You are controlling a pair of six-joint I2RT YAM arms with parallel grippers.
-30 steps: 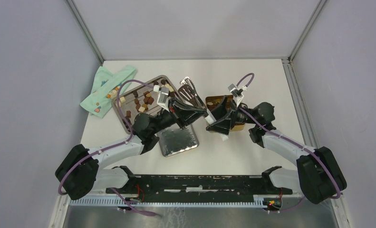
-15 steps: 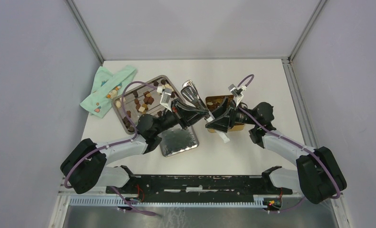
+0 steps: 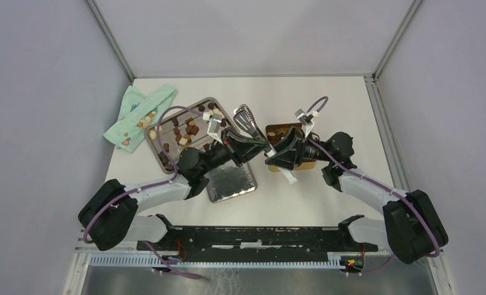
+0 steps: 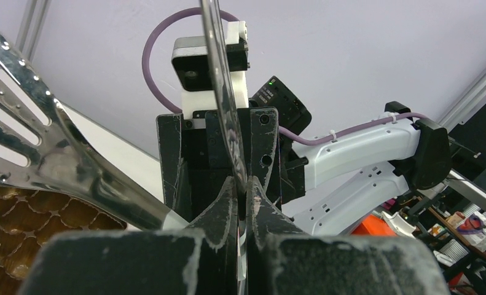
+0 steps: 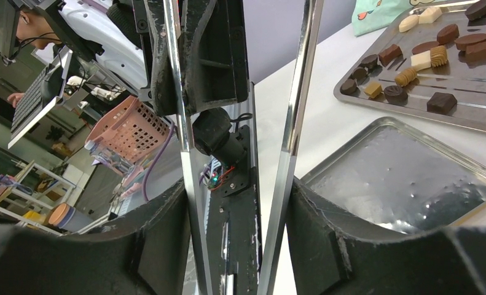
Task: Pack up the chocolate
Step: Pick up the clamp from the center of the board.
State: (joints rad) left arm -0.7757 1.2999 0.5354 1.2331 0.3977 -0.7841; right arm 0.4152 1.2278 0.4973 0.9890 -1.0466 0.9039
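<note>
The chocolate (image 3: 185,129) lies as small dark, tan and cream pieces on a steel tray (image 3: 156,149) at the left; the pieces (image 5: 431,58) also show in the right wrist view. Metal tongs (image 3: 245,117) hang between the two arms. My left gripper (image 3: 257,146) (image 4: 243,187) is shut on one thin arm of the tongs (image 4: 225,92), whose slotted head (image 4: 37,141) spreads to the left. My right gripper (image 3: 270,155) (image 5: 243,239) has both tong arms (image 5: 298,123) between its fingers (image 5: 326,227), each arm resting against a pad.
A gold box with a brown honeycomb insert (image 3: 289,131) (image 4: 19,221) sits under the right arm. A shallow silver tray (image 3: 230,181) (image 5: 406,178) lies near the middle. A green patterned cloth (image 3: 139,114) lies at the far left.
The right gripper's fingers have narrowed from wide apart until they rest on the two tong arms. The left gripper has stayed shut on the tongs, and both arms have barely shifted.
</note>
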